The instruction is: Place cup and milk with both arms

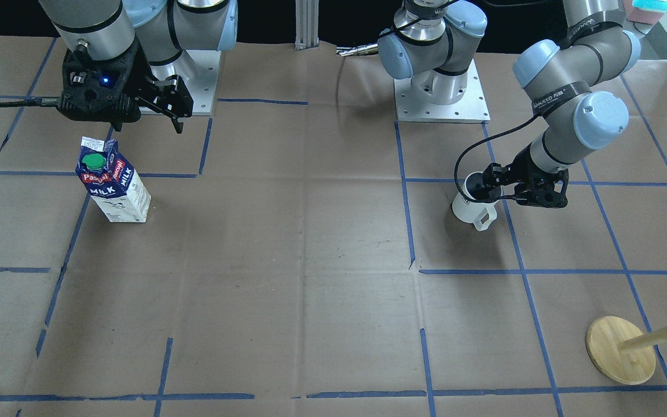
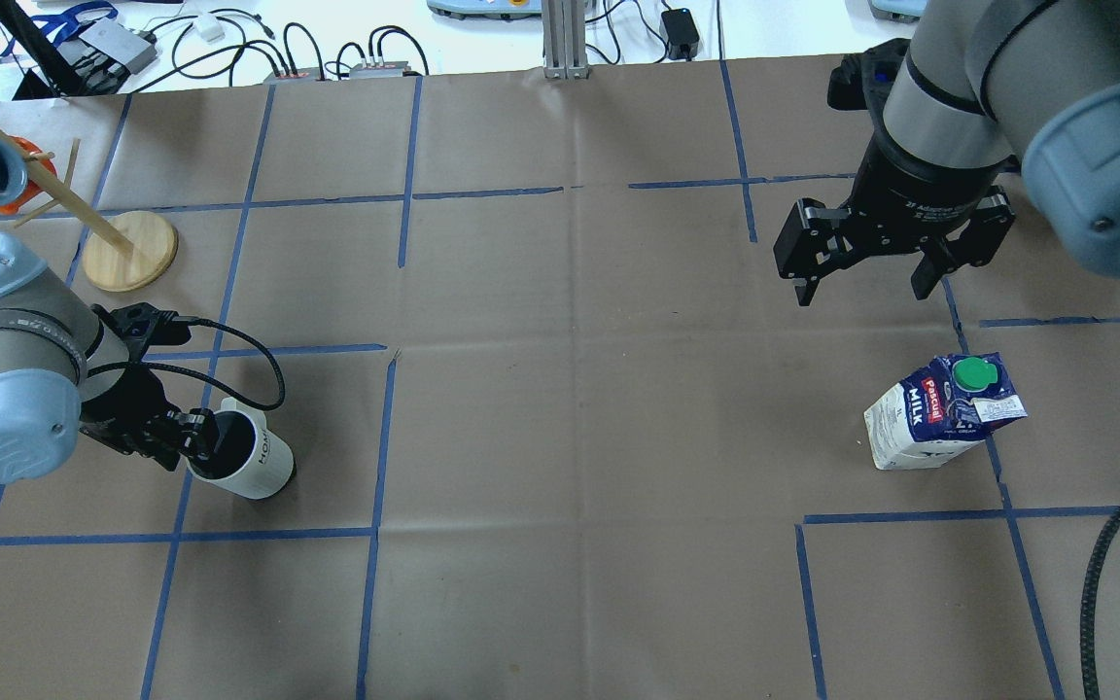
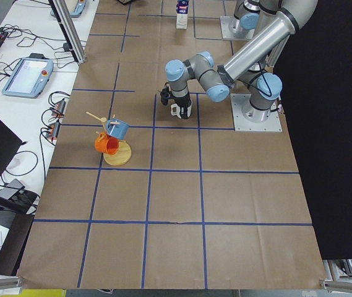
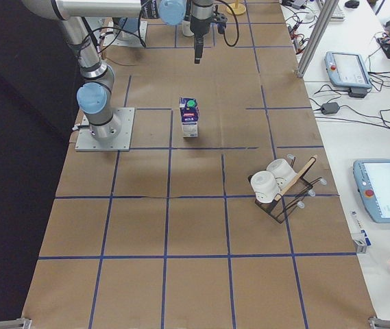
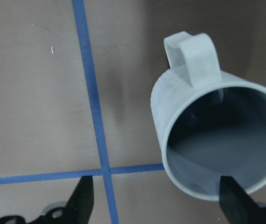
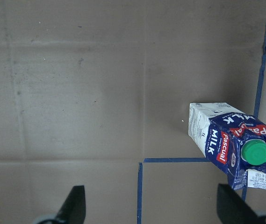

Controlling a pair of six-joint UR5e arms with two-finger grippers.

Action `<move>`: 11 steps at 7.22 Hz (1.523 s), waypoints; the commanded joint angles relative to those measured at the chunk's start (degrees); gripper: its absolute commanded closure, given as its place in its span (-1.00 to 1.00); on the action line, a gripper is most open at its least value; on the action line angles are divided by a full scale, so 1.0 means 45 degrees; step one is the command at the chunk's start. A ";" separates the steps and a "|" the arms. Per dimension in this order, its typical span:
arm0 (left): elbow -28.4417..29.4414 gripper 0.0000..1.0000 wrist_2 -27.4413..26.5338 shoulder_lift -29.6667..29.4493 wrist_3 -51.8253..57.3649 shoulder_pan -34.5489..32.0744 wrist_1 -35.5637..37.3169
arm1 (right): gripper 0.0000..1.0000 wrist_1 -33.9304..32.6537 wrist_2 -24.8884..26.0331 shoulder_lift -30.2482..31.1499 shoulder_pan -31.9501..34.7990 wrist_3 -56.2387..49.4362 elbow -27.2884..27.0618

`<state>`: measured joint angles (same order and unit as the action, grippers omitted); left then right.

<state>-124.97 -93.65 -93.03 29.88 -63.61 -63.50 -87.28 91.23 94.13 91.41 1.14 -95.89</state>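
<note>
Paper-covered table (image 2: 560, 437) bears milk (image 2: 939, 413) and cup (image 2: 254, 465) (left end effector (image 2: 193, 443) at rim).

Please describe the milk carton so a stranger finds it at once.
On the brown table, look on the robot's right side, near the open right gripper. The milk carton stands there; unlike the white cup opposite, it has a dark blue top and green cap.

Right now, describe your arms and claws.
Left arm and right arm: grey-silver tubes, light-blue joint caps, black bands; the left's bears pale lettering. Left claw and right claw: black, two-fingered. A black cable loops off the left wrist; a blue light glows on the right claw's housing.
</note>
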 commanded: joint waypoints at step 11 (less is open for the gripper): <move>0.5687 1.00 0.1612 -0.2949 -0.7002 -0.6305 0.0223 | -1.00 0.0000 0.0000 0.0000 0.0000 0.0000 0.0000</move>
<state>-105.70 -86.98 -100.73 3.48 -87.41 -62.52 -87.27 91.23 94.16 91.41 1.14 -95.89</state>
